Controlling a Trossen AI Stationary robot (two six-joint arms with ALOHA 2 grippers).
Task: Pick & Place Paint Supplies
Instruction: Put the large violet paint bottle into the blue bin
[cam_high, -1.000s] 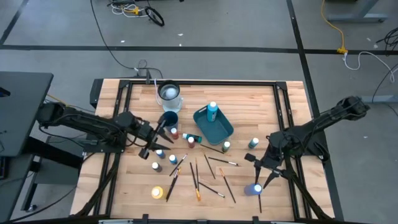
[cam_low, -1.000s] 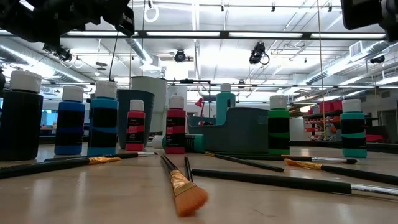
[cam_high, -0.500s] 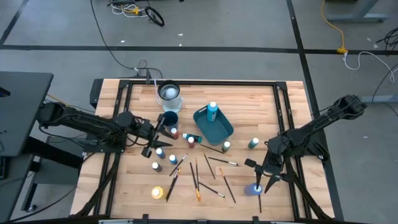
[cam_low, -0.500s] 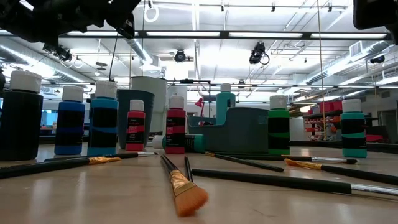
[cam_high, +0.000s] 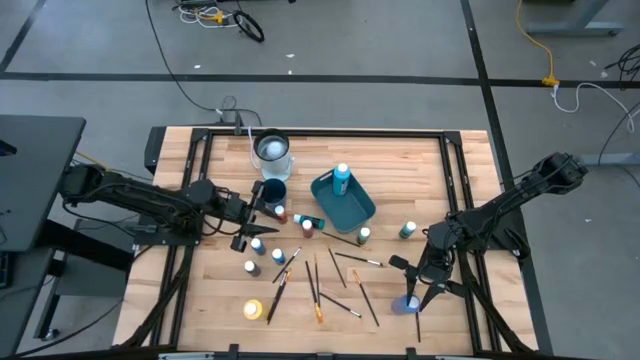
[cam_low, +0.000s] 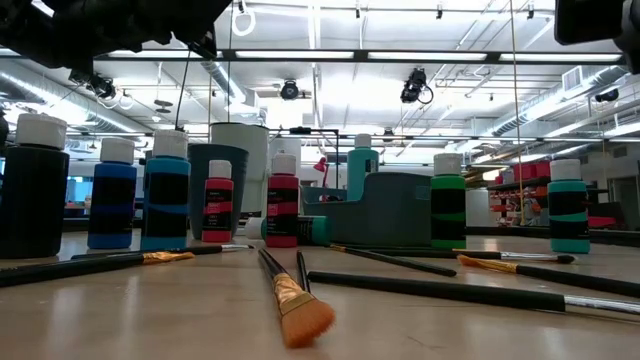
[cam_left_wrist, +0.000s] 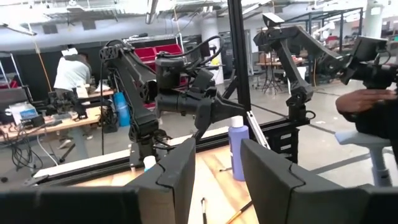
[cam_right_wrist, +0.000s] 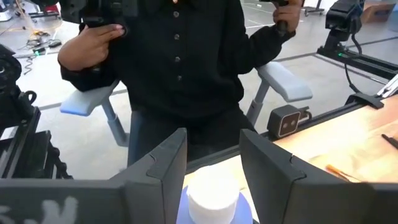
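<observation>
- Wood table (cam_high: 400, 180), high view: brushes (cam_high: 340, 270) and bottles scattered mid-table; right gripper (cam_high: 417, 288) over lilac bottle (cam_high: 408, 303); left gripper (cam_high: 262, 222) near cup (cam_high: 272, 190).
- Left wrist view: fingers (cam_left_wrist: 180, 168) parted, empty.
- Right wrist view: fingers (cam_right_wrist: 161, 168) parted, straddling white cap (cam_right_wrist: 213, 200), no contact seen.

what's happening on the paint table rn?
Two-arm robot is sorting paint supplies on the wooden table. The right hand hangs open over a purple paint bottle near the table's front right, white cap between its fingers, not yet gripped. The left hand is open above the bottle cluster by the dark blue cup, holding nothing. One teal bottle stands in the teal tray; brushes and other bottles lie scattered.
</observation>
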